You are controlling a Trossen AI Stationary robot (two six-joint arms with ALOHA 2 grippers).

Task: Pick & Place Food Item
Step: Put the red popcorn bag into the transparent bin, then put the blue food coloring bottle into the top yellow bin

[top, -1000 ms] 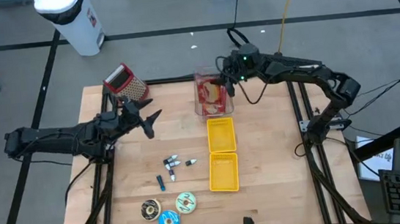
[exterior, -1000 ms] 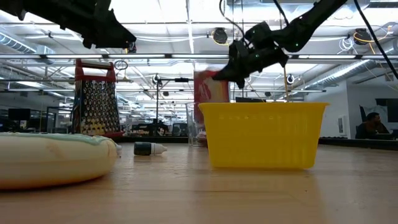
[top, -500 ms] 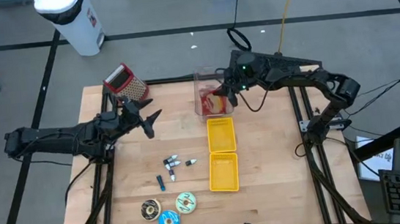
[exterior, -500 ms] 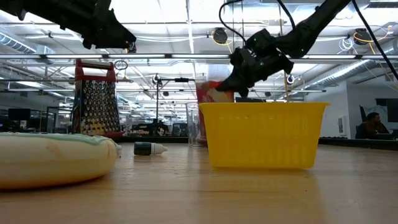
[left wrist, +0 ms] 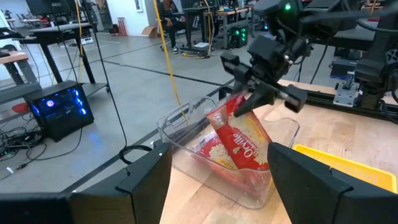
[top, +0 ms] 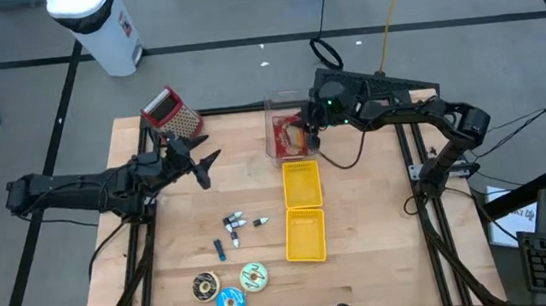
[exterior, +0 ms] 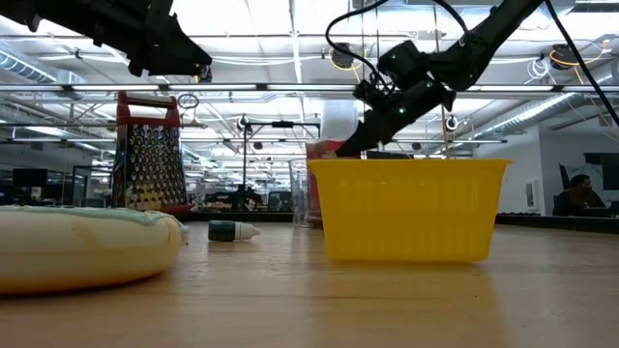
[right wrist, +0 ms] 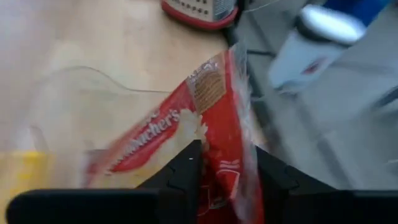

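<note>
- Toy donuts [top: 229, 288] are lying at the table's near edge, small markers [top: 235, 227] just beyond.
- Two yellow baskets [top: 303, 208] are sitting mid-table.
- The left gripper [top: 198, 160] is hovering wide open, holding nothing.
- The right gripper [top: 309, 129] is reaching into the clear bin [left wrist: 186, 134], fingers [right wrist: 186, 168] parting around the red popcorn bag [left wrist: 239, 140] leaning inside it.
- A grater [top: 171, 115] is standing at the far corner.

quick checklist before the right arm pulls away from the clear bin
1. Popcorn bag inside clear bin: ok, leaning tilted against a wall.
2. Right end effector released from the bag: cannot tell, fingers sit at its top edge.
3. Bag settled flat: not ok.
4. Yellow baskets clear of the exit path: ok, they lie beside the bin.
5. Left end effector out of the way: ok, open near the grater.
</note>
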